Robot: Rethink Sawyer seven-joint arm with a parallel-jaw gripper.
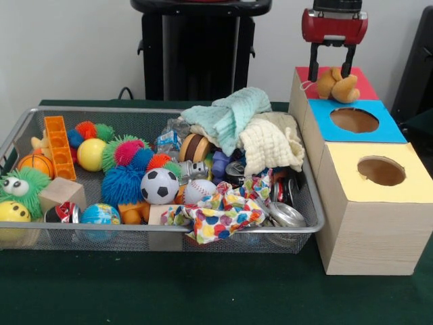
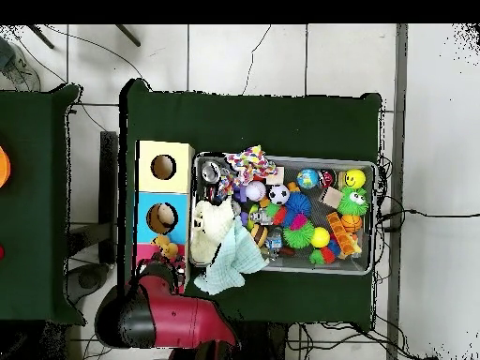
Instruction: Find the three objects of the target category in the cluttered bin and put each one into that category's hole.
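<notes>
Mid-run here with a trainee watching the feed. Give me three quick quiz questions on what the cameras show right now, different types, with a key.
1. True or false: the end effector hangs over the red box top with a tan plush toy at its tips.
2. Multiple choice: which box sits nearest the front camera? A) red B) blue C) yellow
3. Fill in: the black and white ball in the wire bin is a ____ ball.

Key:
1. True.
2. C: the yellow box is nearest, the blue box is in the middle.
3. Soccer: the soccer ball lies near the bin's front.
</notes>
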